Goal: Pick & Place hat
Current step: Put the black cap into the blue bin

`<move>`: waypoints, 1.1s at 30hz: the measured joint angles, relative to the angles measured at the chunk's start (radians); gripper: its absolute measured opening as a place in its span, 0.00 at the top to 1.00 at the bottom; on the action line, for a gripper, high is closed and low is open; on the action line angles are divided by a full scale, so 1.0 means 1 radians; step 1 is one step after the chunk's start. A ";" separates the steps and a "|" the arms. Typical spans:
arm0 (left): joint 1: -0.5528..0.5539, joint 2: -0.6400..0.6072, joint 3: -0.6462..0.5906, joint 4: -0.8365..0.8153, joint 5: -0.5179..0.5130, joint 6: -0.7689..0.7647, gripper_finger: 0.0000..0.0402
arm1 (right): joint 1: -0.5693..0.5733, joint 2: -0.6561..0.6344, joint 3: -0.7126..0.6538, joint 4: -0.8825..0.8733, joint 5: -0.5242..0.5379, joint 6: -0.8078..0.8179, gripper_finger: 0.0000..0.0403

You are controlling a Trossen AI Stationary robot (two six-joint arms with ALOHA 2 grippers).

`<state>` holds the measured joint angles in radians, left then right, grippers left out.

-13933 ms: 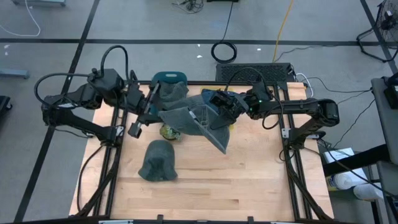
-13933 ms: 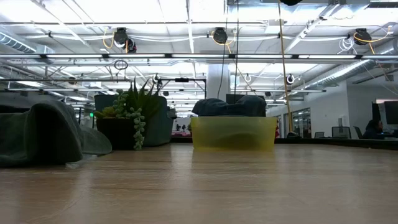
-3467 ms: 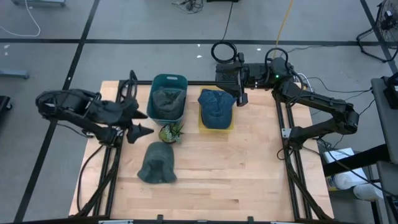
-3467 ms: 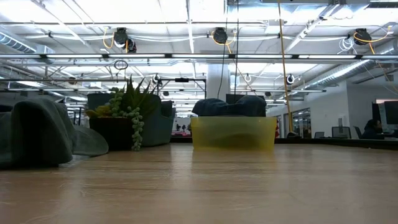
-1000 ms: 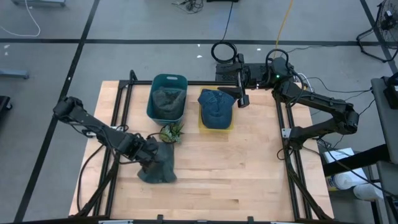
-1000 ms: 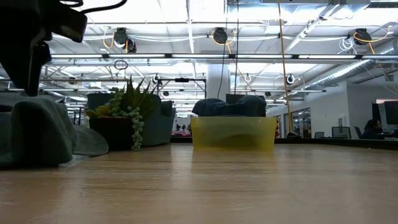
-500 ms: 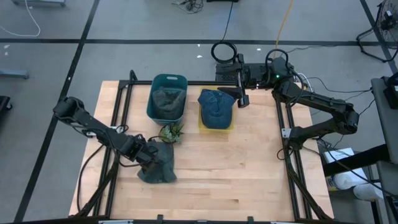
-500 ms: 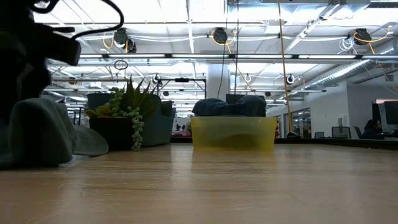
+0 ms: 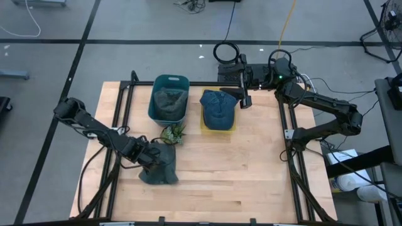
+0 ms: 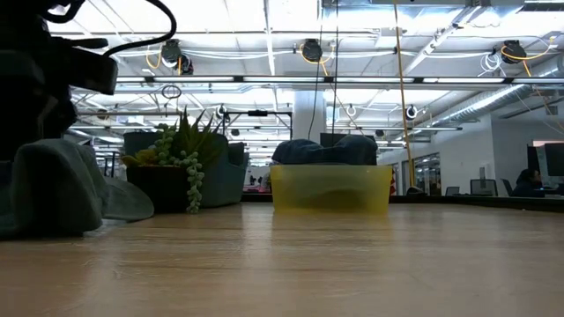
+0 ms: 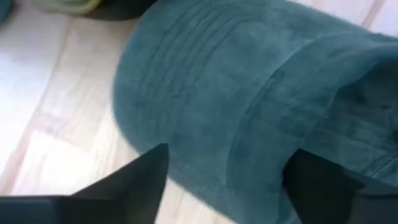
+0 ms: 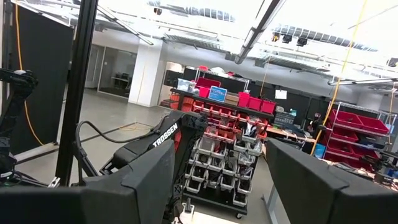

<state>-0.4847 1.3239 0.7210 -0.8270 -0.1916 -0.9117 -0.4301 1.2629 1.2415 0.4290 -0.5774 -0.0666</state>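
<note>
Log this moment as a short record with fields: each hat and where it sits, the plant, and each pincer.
loose hat: grey-green hat lying on the table, near front left
teal bin: holds a grey hat
yellow bin: holds a blue cap
plant: small pot between teal bin and loose hat
left pincer: down at the loose hat, fingers straddling its fabric
right pincer: raised at back edge, open, empty

Two dark jointed arms, black cables, white "TROSSEN" lettering on one link.

The end effector (image 11: 227,180) straddles the teal hat (image 11: 249,93) on the table (image 11: 56,106).
</note>
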 joint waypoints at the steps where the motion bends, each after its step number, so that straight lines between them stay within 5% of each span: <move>1: 0.000 0.000 -0.008 0.025 0.000 0.005 0.30 | 0.000 0.000 0.000 0.000 0.000 0.000 0.40; 8: 0.004 -0.003 -0.069 0.224 0.058 0.015 0.57 | 0.000 0.000 0.000 0.002 0.000 0.001 0.40; 16: 0.008 -0.013 -0.074 0.247 0.172 0.013 0.96 | 0.000 0.000 0.000 0.005 0.000 0.002 0.40; 24: 0.006 -0.076 -0.005 0.179 0.211 0.072 0.99 | 0.000 0.000 0.000 0.006 0.027 0.212 0.40; 33: 0.006 -0.099 0.220 0.016 0.143 0.404 0.99 | 0.000 0.000 0.000 -0.099 0.024 0.549 0.36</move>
<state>-0.4786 1.2247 0.9415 -0.8108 -0.0481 -0.5076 -0.4301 1.2633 1.2415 0.3296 -0.5532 0.4828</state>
